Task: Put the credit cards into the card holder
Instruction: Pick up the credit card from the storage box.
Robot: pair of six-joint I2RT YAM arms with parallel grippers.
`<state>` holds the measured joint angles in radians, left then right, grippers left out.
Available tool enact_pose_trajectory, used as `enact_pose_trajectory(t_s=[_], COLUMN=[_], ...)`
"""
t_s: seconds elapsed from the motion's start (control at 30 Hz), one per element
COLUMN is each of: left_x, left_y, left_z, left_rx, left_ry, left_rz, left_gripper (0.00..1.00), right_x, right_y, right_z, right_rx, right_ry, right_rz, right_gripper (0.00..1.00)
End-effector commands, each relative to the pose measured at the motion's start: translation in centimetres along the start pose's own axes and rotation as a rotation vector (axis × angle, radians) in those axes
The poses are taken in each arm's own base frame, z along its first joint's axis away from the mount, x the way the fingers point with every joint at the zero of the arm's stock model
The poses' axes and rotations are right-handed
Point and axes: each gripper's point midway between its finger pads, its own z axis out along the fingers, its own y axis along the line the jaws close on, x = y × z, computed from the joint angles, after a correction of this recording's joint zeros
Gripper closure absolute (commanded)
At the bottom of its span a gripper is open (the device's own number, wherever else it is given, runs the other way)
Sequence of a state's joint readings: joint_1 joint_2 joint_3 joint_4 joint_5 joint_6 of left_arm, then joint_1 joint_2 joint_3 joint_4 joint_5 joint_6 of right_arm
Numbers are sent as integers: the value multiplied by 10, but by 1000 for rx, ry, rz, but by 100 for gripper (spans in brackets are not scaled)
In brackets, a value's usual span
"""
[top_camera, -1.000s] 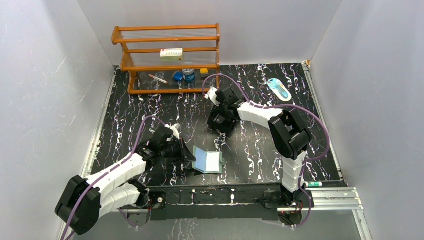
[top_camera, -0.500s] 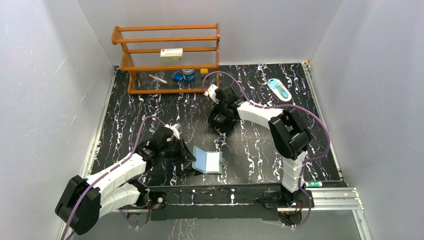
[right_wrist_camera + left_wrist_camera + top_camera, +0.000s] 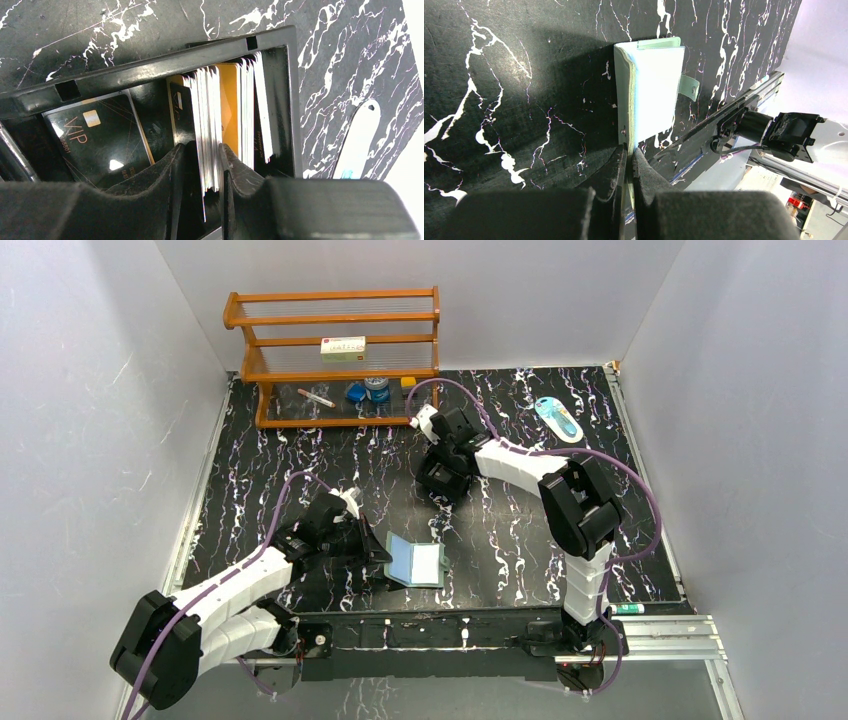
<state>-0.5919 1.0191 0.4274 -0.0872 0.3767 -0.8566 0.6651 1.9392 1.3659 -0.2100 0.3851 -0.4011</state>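
The teal card holder (image 3: 415, 562) (image 3: 654, 90) lies open near the table's front edge, its snap tab (image 3: 689, 86) sticking out to the side. My left gripper (image 3: 378, 555) (image 3: 629, 150) is shut on the holder's left flap. My right gripper (image 3: 440, 480) (image 3: 202, 160) reaches down into a black compartmented box (image 3: 175, 62). Its jaws stand on either side of a stack of upright credit cards (image 3: 207, 110); the right finger touches the stack and a narrow dark gap shows at the left finger. An orange card (image 3: 229, 105) stands behind the stack. A black VIP card (image 3: 100, 135) lies flat in the neighbouring compartment.
A wooden shelf (image 3: 340, 350) stands at the back left with a small carton (image 3: 343, 347) and a few small items on it. A blue-and-white packet (image 3: 558, 418) (image 3: 357, 135) lies at the back right. A marker (image 3: 630, 609) rests by the front right rail.
The right gripper's jaws have narrowed around the card stack, and the wrist has shifted slightly. The left arm and the card holder have not moved.
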Motion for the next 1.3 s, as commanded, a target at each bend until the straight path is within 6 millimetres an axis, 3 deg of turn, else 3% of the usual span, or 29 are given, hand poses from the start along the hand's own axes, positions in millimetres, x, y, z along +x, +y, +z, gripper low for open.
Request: enact_pose_trajectory(t_s=[0.0, 0.57, 0.7, 1.0, 1.27], left_x=[-5, -5, -5, -5, -4], left_y=[-11, -12, -12, -11, -11], left_z=[-5, -6, -5, -5, -4], left_rx=[35, 40, 40, 39, 38], left_ry=[-13, -14, -12, -13, -11], left_rz=[6, 6, 5, 4, 3], left_gripper=[100, 100, 100, 100, 100], right_x=[-18, -24, -24, -21, -22], right_y=[-19, -31, -31, -34, -40], right_z=[-10, -16, -16, -13, -14], right_rx=[34, 59, 51, 59, 87], right_ry=[-38, -53, -56, -44, -40], right_rz=[44, 72, 74, 88, 86], right_gripper=[64, 60, 74, 73, 47])
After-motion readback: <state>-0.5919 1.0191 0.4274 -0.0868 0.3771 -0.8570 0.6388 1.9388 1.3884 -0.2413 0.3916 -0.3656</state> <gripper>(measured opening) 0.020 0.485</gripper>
